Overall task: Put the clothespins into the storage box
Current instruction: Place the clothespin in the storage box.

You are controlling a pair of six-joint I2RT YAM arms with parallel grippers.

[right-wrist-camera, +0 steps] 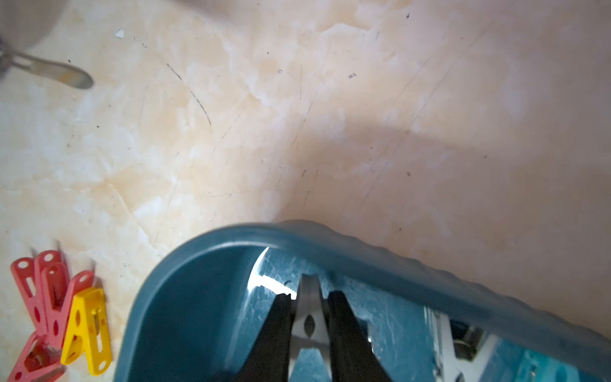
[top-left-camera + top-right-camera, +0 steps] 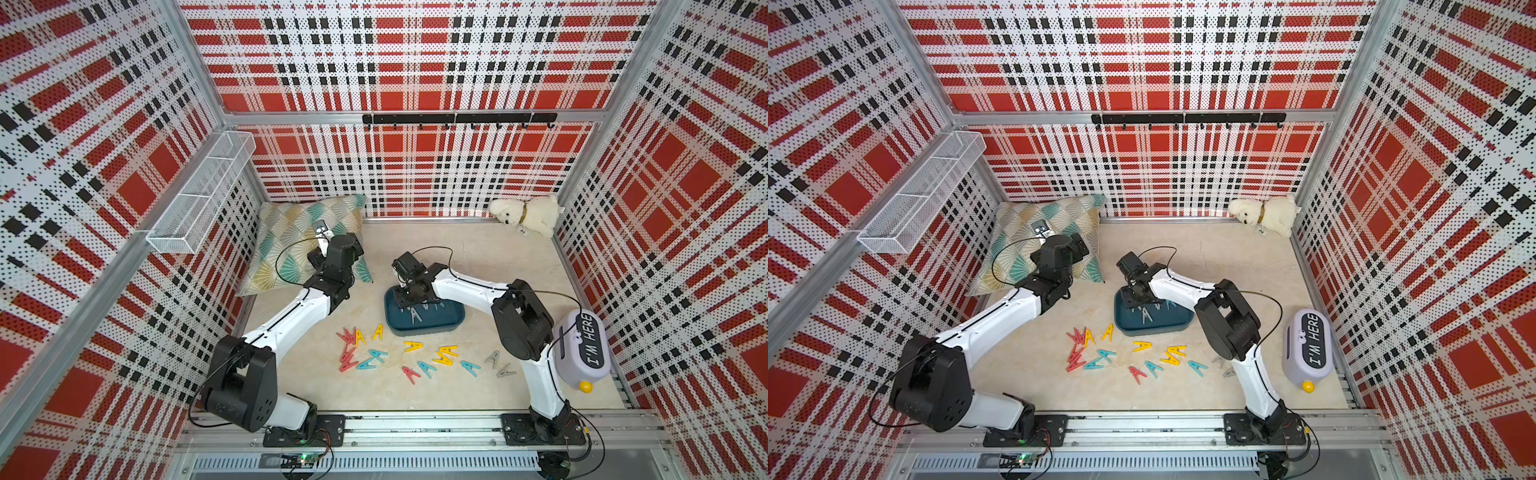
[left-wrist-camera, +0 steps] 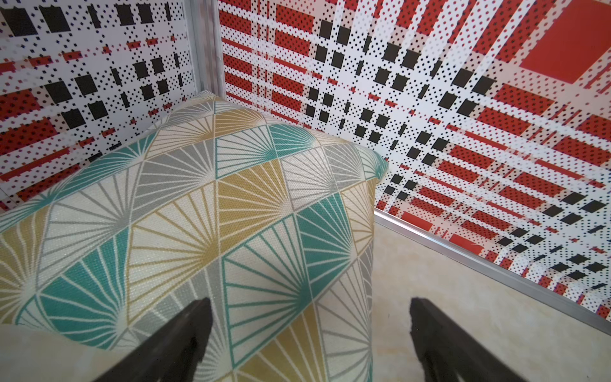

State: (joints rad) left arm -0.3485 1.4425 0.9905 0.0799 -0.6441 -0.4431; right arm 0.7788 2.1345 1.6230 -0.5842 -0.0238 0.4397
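Pinching a grey clothespin [image 1: 309,307] in right fingers [image 1: 344,324] just inside the wall of the storage box [image 1: 363,251], left fingers [image 3: 185,330] spread: risk of flicking over on release.

Left arm open and empty, right arm pinching.
My left arm [image 2: 286,316] stretches away from its base, wrist raised, the left gripper [image 3: 309,301] spread wide with nothing between its fingers. My right arm [image 2: 465,286] bends at the elbow, wrist tipped down, the right gripper [image 1: 309,295] nearly closed, seemingly clamping a grey clothespin [image 1: 309,322] despite the blur.
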